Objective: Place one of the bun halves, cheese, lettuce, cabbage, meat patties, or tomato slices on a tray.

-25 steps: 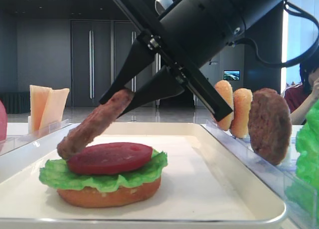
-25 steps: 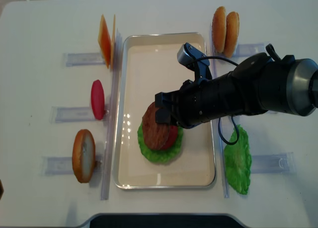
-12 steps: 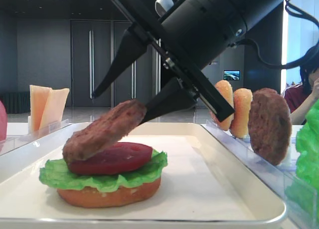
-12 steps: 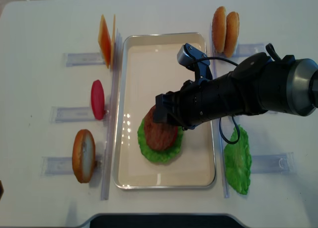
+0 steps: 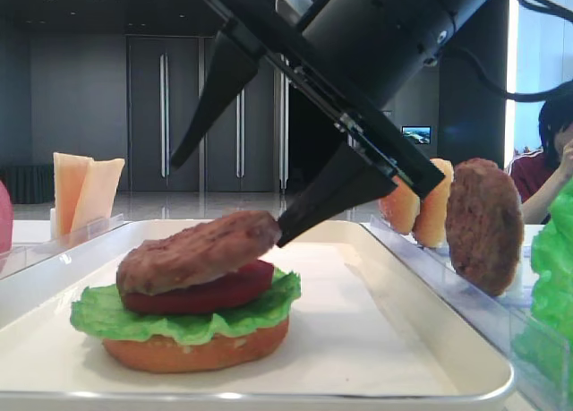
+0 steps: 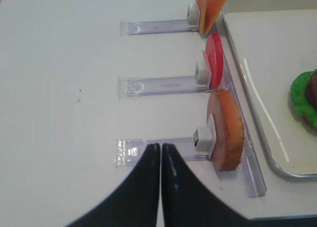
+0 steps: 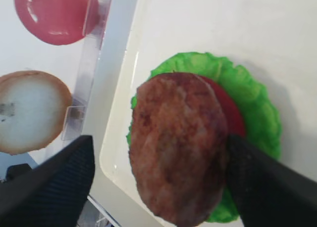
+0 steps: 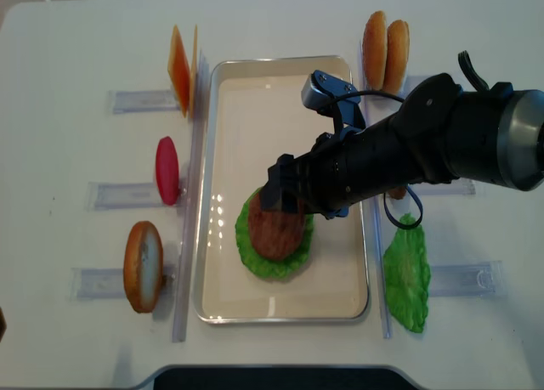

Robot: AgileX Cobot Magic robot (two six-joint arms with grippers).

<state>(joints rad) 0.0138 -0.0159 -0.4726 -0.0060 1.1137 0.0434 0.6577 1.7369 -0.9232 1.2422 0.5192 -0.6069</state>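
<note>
Patty point(image 5: 199, 251) lies on the stack in the tray point(image 8: 223, 110), tipped slightly, its near edge lower than the edge by the right end effector point(image 5: 246, 138). That end effector stands spread wide over it: one finger is raised clear above, while the other's tip sits at the patty's rim, touching or just beside it, I cannot tell which. Nothing is pinched, so the patty seems to rest on its own weight, released at a slant that matches the angled approach of the arm.

Under it the layers go tomato slice point(image 5: 237, 286), then lettuce point(image 5: 179, 320), then a bun half point(image 5: 192, 350) flat on the tray floor, built near the front end of the tray.

The spare parts stand on edge in clear holders point(image 6: 158, 83) on the desk point(image 8: 68, 50), probably so a finger can slip down either side of each piece.

Counted in the overhead view:
- cheese point(image 8: 179, 68): two slices, left of the tray;
- one tomato slice on edge point(image 8: 167, 170);
- one bun half on edge at left point(image 8: 143, 265);
- two bun halves at right point(image 8: 384, 42);
- one lettuce leaf at right point(image 8: 406, 274);
- a second patty point(image 5: 483, 225), seen upright in the low view.

The left end effector point(image 6: 159, 153) is pressed together and empty, hovering over the desk near the left bun half.
</note>
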